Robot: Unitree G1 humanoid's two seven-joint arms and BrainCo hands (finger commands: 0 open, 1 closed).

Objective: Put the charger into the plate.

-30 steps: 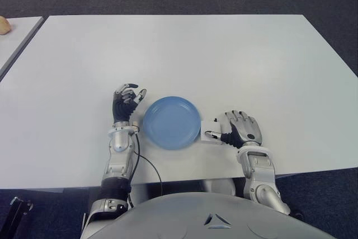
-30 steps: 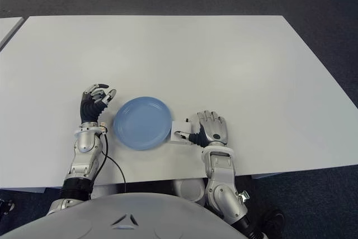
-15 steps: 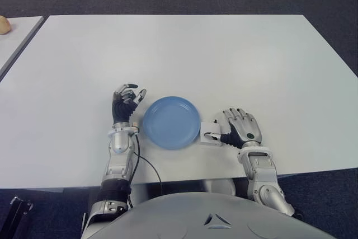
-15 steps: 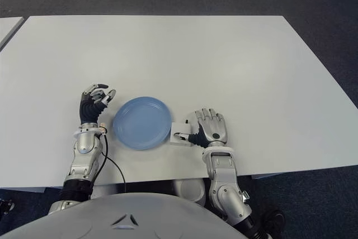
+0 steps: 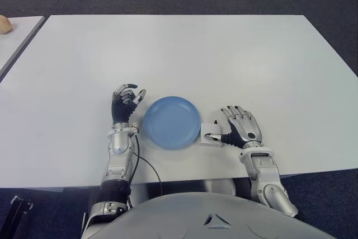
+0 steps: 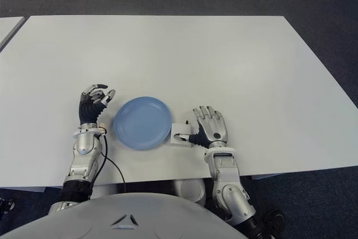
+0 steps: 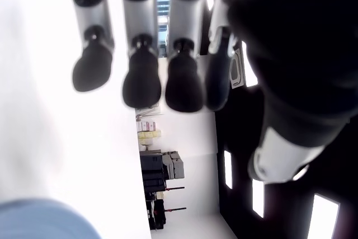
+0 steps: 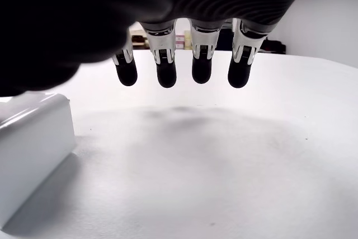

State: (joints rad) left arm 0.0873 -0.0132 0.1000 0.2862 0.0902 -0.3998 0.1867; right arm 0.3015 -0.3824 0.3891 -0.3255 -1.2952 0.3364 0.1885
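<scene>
**Right hand still beside the charger; charger outside the plate**

Since a second ago, our right hand [image 5: 241,129] has barely moved, only tilting a little, and its fingers are still straight; the left hand, the plate and the charger lie as they did.

Item 1. Table [image 5: 179,54]: white, broad, with a second pale surface beyond its left edge.

Item 2. Plate [image 5: 171,122]: blue, round, near the table's front edge, between our two hands. Nothing lies in it.

Item 3. Charger [image 5: 208,134]: a small white block, on the table just beside the plate's right rim, outside it. In the right wrist view it shows as a white box [image 8: 31,149] standing on the table surface, to the thumb side of the hand.

Item 4. Right hand: palm down above the table, just right of the charger. Its four fingers [image 8: 166,71] hang spread and straight, clear of the surface and holding nothing. In the eye views the thumb reaches toward the charger's near side; we cannot tell whether it touches.

Item 5. Left hand [image 5: 124,104]: just left of the plate, upright, fingers [image 7: 140,76] loosely curled and empty.
</scene>
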